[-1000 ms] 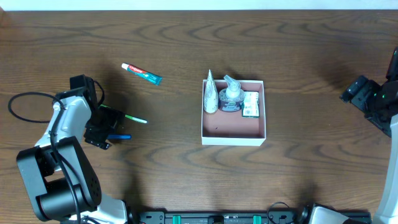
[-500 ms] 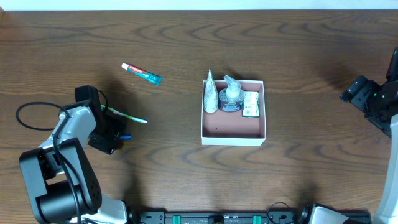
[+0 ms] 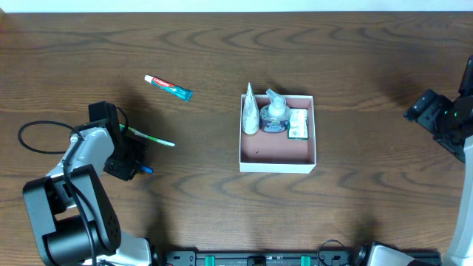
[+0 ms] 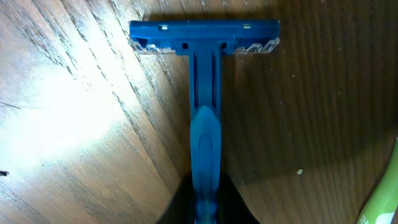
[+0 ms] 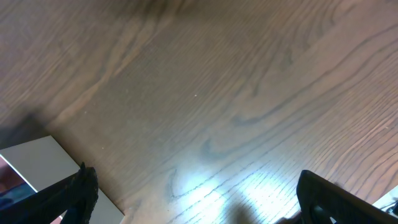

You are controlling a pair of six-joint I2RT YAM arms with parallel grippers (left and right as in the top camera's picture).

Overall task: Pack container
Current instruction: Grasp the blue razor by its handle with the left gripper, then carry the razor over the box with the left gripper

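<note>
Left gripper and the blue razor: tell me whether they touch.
Touching. The left wrist view shows the left gripper shut on the blue razor at its handle, at the bottom edge, with no gap on either side.

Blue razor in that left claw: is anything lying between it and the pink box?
Nothing visible does: bare table lies between the razor and the container. The green toothbrush lies just beside that route.

Overhead looks straight down; the high right wrist view shares the container (image 3: 277, 151) corner.
</note>
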